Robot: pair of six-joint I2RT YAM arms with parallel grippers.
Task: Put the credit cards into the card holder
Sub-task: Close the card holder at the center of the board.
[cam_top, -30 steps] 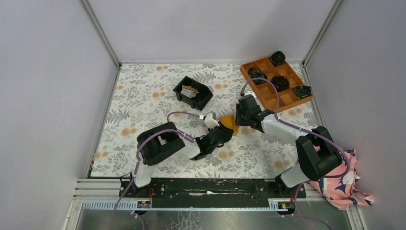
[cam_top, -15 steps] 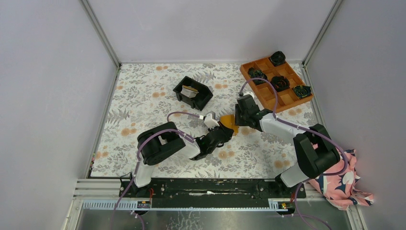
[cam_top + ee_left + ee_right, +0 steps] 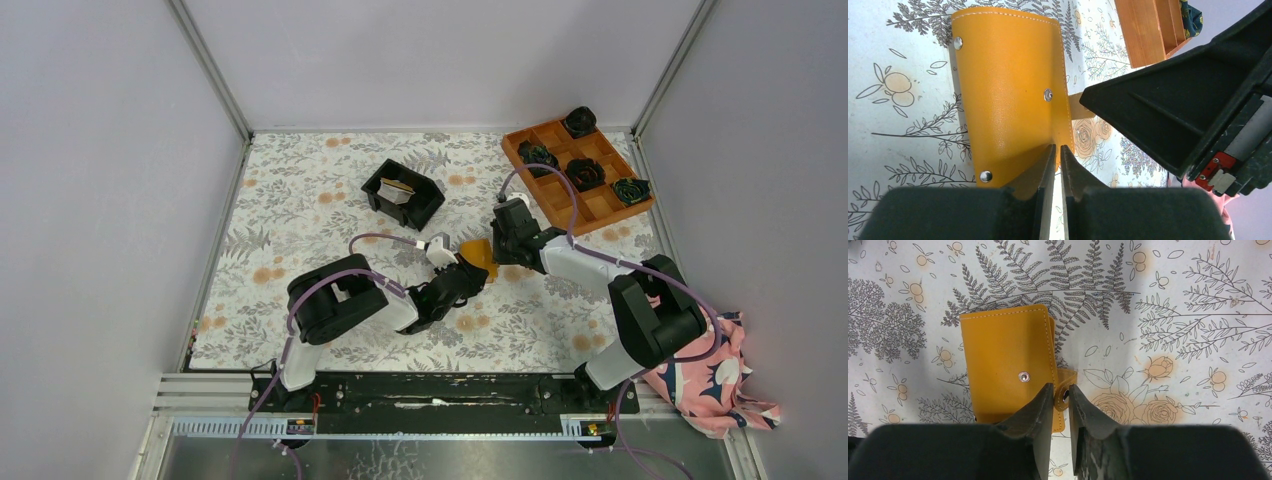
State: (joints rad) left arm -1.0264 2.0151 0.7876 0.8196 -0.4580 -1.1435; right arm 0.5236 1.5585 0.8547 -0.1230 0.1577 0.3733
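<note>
On the grey-walled floral table, left hand pinches card holder; right hand unclear.

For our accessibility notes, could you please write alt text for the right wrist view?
A closed orange-tan card holder is seen from above against a floral tablecloth. Its small snap tab sits between the tips of the right gripper, whose jaws stand narrowly apart around it.
</note>
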